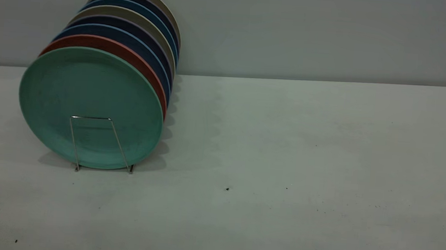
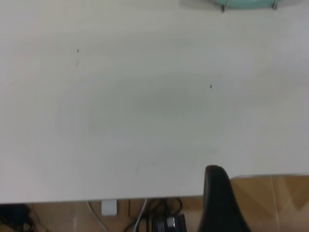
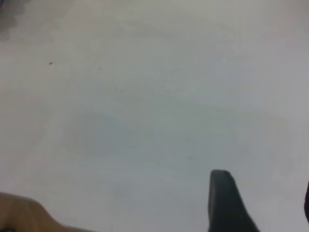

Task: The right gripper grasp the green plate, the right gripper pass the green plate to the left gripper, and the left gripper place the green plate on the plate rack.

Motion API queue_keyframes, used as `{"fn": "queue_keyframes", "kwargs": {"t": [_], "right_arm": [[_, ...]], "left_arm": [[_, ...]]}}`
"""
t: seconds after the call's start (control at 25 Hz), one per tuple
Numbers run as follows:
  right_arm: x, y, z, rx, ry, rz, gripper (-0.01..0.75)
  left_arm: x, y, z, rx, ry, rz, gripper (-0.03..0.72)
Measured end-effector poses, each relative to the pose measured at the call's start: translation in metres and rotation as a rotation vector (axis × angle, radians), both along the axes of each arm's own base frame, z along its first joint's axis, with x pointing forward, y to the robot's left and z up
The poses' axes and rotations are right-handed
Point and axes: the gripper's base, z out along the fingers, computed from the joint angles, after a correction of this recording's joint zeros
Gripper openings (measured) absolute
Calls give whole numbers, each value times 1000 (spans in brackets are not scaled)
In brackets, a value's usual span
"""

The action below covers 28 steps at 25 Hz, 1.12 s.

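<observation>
The green plate [image 1: 91, 104] stands upright in the front slot of the plate rack [image 1: 73, 138], at the table's left, ahead of a salmon plate [image 1: 133, 56]. Neither arm shows in the exterior view. In the left wrist view my left gripper [image 2: 263, 193] hangs over the table's front edge, one black finger [image 2: 217, 198] showing with nothing against it, empty; the plate's lower rim [image 2: 246, 4] is far off. In the right wrist view my right gripper [image 3: 263, 188] hovers over bare table, fingers [image 3: 222, 203] wide apart, empty.
Behind the salmon plate stand several dark blue and beige plates [image 1: 135, 24] in the same rack. The white table [image 1: 302, 166] stretches to the right of the rack. Cables and a brown floor [image 2: 270, 203] show below the table's edge.
</observation>
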Motion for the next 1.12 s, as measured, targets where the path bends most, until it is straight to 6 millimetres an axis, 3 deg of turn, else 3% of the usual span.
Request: {"fn": "queue_keyframes", "kwargs": {"t": [0.76, 1.12], "right_arm": [[0, 1, 0, 2, -1, -62, 405], [0, 1, 0, 2, -1, -64, 405]], "left_arm": [[-4, 0, 0, -3, -29, 4, 485], [-19, 0, -1, -2, -140, 3, 485]]}}
